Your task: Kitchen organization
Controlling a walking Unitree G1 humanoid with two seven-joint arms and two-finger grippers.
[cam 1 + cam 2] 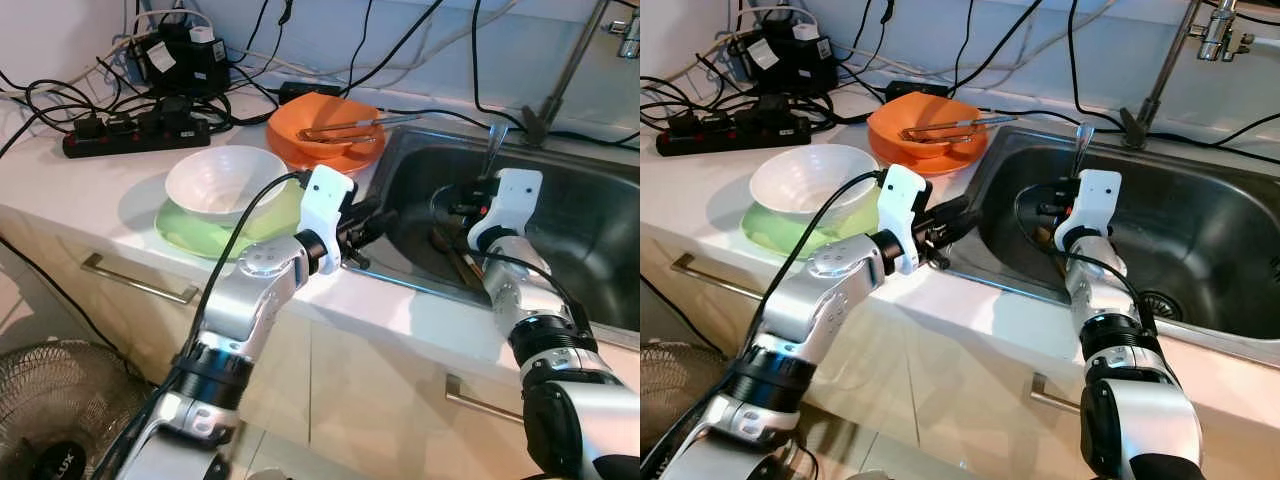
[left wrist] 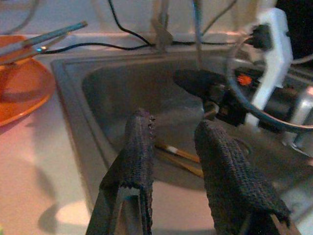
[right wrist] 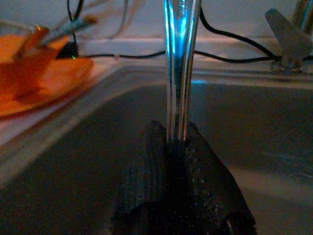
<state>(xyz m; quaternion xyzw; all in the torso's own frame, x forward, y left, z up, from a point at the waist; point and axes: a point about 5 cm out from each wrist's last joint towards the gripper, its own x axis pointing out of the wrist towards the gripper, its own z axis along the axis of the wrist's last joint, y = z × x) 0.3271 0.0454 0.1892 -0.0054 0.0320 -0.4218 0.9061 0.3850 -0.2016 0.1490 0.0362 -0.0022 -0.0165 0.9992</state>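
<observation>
Steel sink [image 1: 600, 250] holds the right gripper [image 3: 177, 147], whose fingers are clenched on a metal utensil handle [image 3: 180, 63] standing upright; the right wrist view shows that pinch closely. Over the sink's near edge, the left gripper [image 2: 173, 147] has its fingers spread with nothing between them, and its wrist view reveals chopsticks [image 2: 181, 156] on the basin floor. On the counter [image 1: 90, 190], an orange bowl [image 1: 325, 125] carries long utensils, beside a white bowl [image 1: 225, 180] on a green plate [image 1: 195, 235].

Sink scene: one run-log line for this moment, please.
right claw: shut on metal utensil, over sink | left claw: open at sink edge | chopsticks: in sink
</observation>
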